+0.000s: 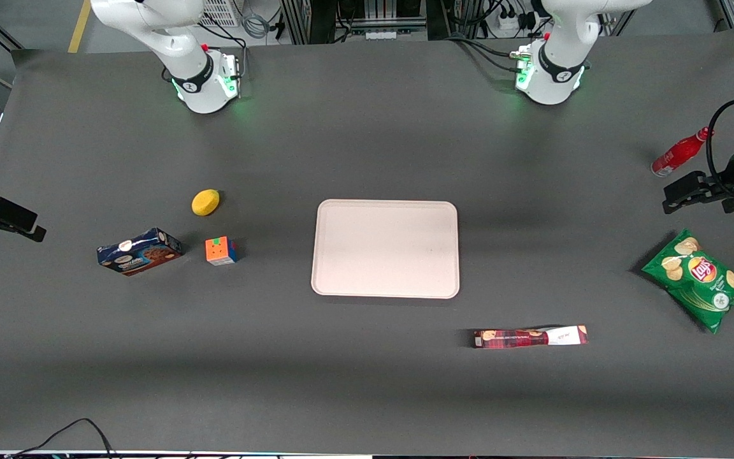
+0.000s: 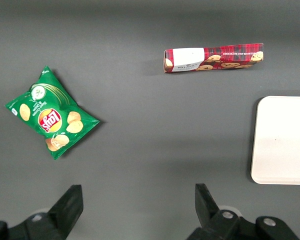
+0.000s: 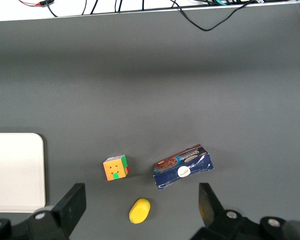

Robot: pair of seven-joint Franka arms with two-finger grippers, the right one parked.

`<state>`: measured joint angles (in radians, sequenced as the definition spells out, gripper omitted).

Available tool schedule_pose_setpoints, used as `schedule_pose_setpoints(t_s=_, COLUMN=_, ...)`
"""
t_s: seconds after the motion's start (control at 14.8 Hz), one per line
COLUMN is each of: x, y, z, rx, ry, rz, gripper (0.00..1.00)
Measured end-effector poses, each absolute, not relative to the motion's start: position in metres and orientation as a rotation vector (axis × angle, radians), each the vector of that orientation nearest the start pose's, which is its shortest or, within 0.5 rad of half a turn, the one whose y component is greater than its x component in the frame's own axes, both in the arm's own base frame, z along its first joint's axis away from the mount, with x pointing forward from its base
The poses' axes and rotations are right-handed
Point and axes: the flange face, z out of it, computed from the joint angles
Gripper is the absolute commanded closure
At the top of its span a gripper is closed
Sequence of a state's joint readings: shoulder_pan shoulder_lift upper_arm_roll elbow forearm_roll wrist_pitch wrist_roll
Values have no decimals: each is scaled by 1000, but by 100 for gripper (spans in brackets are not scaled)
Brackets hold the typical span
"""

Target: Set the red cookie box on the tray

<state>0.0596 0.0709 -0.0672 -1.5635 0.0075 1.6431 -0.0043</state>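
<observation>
From my console, the thing closest to the front camera is the red cookie box (image 1: 531, 337), lying flat on the dark table (image 1: 367, 395) in the lower right of centre of the front frame, its white end turned toward the working arm's end of the table. It sits just nearer the camera than the tray (image 1: 385, 248), apart from it and not touching. The tray lies in the middle of the frame with nothing on it.

At about the tray's depth, toward the working arm's end, a green chip bag (image 1: 698, 278) lies at the right edge of the frame. Toward the parked arm's end, in the left part of the frame, I see a dark-blue cookie box (image 1: 139, 251) with a colour cube (image 1: 221, 250) just beside it, and a yellow lemon-like object (image 1: 205, 202) a little farther from the camera than the cube.

Farther still, at the right edge, the left gripper (image 1: 676, 197) hangs above the table with its fingers (image 2: 70, 202) spread wide and holding nothing; in the wrist view the chip bag, red box and a tray corner all lie well clear of them. A red bottle (image 1: 680, 152) lies tilted just past it.
</observation>
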Motion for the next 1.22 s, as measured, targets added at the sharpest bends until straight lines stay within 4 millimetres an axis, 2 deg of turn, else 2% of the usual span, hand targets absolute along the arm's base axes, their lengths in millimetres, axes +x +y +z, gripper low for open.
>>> schedule_pose_setpoints(t_s=0.41, x=583, y=-1, z=593, rx=-3138, ry=10, rz=-11, gripper=0)
schedule_pose_setpoints(t_s=0.54, x=584, y=-4, z=590, rx=-3137, ry=90, rz=-1, gripper=0)
schedule_pose_setpoints(t_s=0.88, x=597, y=-13, z=567, rx=-3107, ry=481, rz=29, gripper=0)
schedule_pose_setpoints(t_s=1.22, x=625, y=-17, z=532, rx=-2872, ry=1109, rz=-10, gripper=0)
